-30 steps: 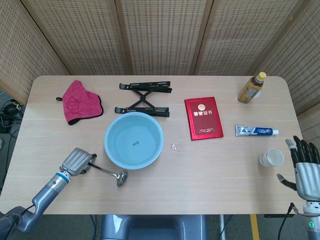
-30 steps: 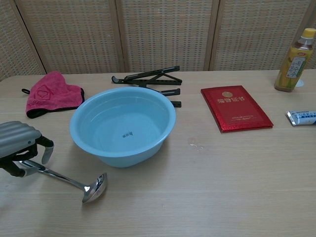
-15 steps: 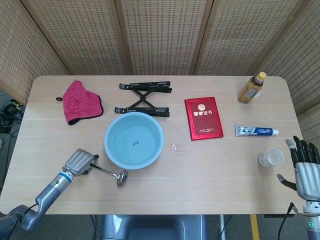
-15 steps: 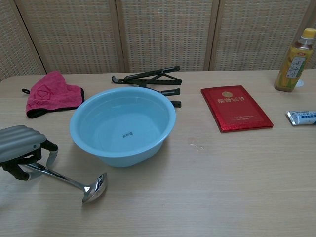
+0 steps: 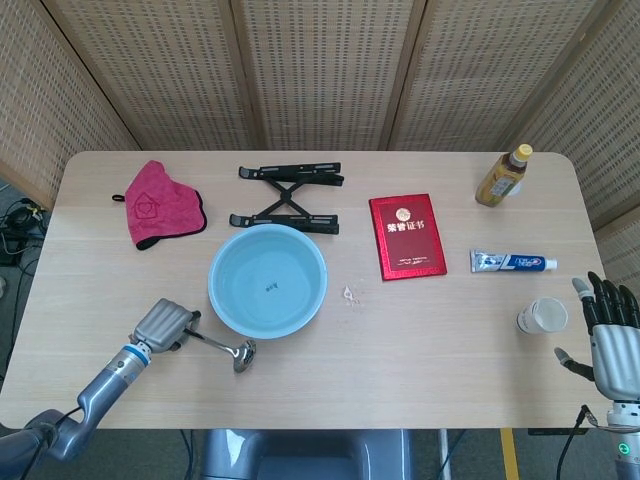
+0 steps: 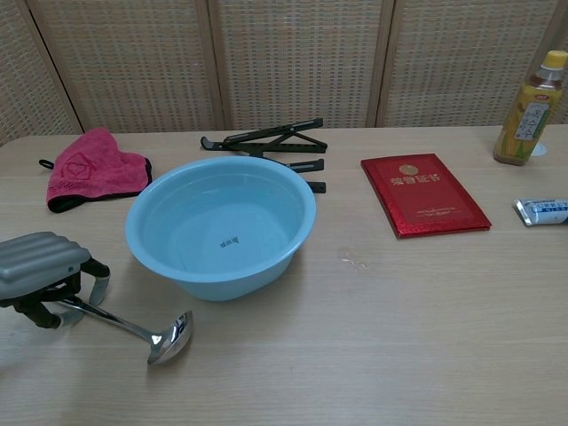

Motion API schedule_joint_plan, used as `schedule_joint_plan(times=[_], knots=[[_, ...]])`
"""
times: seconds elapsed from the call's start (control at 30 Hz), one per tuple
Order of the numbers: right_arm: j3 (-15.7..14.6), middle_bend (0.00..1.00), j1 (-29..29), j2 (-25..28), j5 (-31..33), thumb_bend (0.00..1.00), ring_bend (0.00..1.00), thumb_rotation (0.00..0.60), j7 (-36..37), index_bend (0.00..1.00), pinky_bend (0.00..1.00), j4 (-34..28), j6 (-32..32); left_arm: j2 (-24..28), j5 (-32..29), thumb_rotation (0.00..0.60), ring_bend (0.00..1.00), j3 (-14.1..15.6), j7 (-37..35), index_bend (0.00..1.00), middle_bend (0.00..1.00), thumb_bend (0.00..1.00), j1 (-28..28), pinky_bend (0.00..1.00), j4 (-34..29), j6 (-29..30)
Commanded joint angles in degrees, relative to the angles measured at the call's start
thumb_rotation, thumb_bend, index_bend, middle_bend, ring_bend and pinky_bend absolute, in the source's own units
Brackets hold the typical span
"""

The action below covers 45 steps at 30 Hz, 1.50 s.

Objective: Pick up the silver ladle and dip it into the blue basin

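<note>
The silver ladle (image 5: 222, 346) (image 6: 133, 328) lies flat on the table just in front of the blue basin (image 5: 214, 296) (image 6: 232, 280), its bowl pointing right. My left hand (image 5: 163, 324) (image 6: 43, 263) sits over the handle's left end, fingers arched down around it, and the ladle still rests on the table. The basin is round, pale blue, with a little water in it. My right hand (image 5: 612, 340) hangs at the table's near right edge, fingers spread and holding nothing; only the head view shows it.
A pink cloth (image 5: 158, 203) lies at the far left and a black folding stand (image 5: 288, 197) behind the basin. A red booklet (image 5: 407, 235), a drink bottle (image 5: 503, 175), a toothpaste tube (image 5: 513, 262) and a white cup (image 5: 543, 316) occupy the right side.
My left hand has slid a little to the right and lower along the ladle's handle. The ladle and the right hand have not moved.
</note>
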Motion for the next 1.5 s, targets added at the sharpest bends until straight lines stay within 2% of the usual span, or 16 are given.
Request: schedule_joint_plan(times=[0.03, 0.23, 0.5, 0.8, 0.97, 1.07, 1.2, 1.33, 1.5], knots=[[0.01, 0.0, 0.02, 0.01, 0.0, 0.0, 0.0, 0.6, 0.07, 0.0, 0.0, 0.02, -0.02, -0.18, -0.25, 0.6, 0.93, 0.0, -0.04, 0.55, 0.93, 0.42, -0.03, 1.0, 0.14, -0.19], [0.07, 0.0, 0.0, 0.07, 0.06, 0.0, 0.0, 0.6, 0.28, 0.0, 0.0, 0.06, 0.04, -0.08, -0.54, 0.6, 0.93, 0.0, -0.48, 0.67, 0.93, 0.53, -0.01, 1.0, -0.09, -0.05], [0.02, 0.0, -0.02, 0.14, -0.06, 0.0, 0.0, 0.6, 0.51, 0.0, 0.0, -0.01, 0.1, 2.71, 0.92, 0.6, 0.93, 0.6, -2.36, 0.73, 0.93, 0.57, 0.62, 1.0, -3.05, 3.06], [-0.01, 0.0, -0.08, 0.28, -0.17, 0.0, 0.0, 0.6, 0.64, 0.0, 0.0, -0.22, 0.24, 9.23, 4.22, 0.6, 0.93, 1.45, -4.93, 0.78, 0.93, 0.58, 1.15, 1.0, -11.16, 8.32], [0.05, 0.0, -0.14, 0.36, -0.11, 0.0, 0.0, 0.6, 0.84, 0.0, 0.0, -0.29, 0.34, 12.55, 5.17, 0.6, 0.93, 0.68, -4.46, 0.78, 0.93, 0.58, 0.47, 1.0, -16.8, 9.86], [0.09, 0.0, -0.15, 0.44, -0.08, 0.0, 0.0, 0.6, 1.01, 0.0, 0.0, -0.32, 0.35, 14.29, 4.62, 0.6, 0.93, -0.6, -3.37, 0.78, 0.93, 0.58, -0.49, 1.0, -20.37, 9.52], [0.2, 0.0, -0.13, 0.58, 0.09, 0.0, 0.0, 0.6, 1.22, 0.0, 0.0, -0.29, 0.3, 16.68, 1.35, 0.6, 0.93, -4.83, 0.83, 0.78, 0.93, 0.58, -3.23, 1.0, -25.74, 7.38], [0.27, 0.0, -0.06, 0.66, 0.26, 0.0, 0.0, 0.6, 1.29, 0.0, 0.0, -0.25, 0.12, 18.32, -4.0, 0.6, 0.93, -8.91, 6.68, 0.78, 0.93, 0.61, -6.34, 1.0, -29.77, 3.4], [0.51, 0.0, -0.03, 0.74, 0.78, 0.0, 0.0, 0.6, 1.36, 0.0, 0.0, -0.14, 0.0, 19.0, -14.35, 0.6, 0.93, -13.96, 18.52, 0.78, 0.93, 0.62, -11.59, 1.0, -32.29, -2.23]])
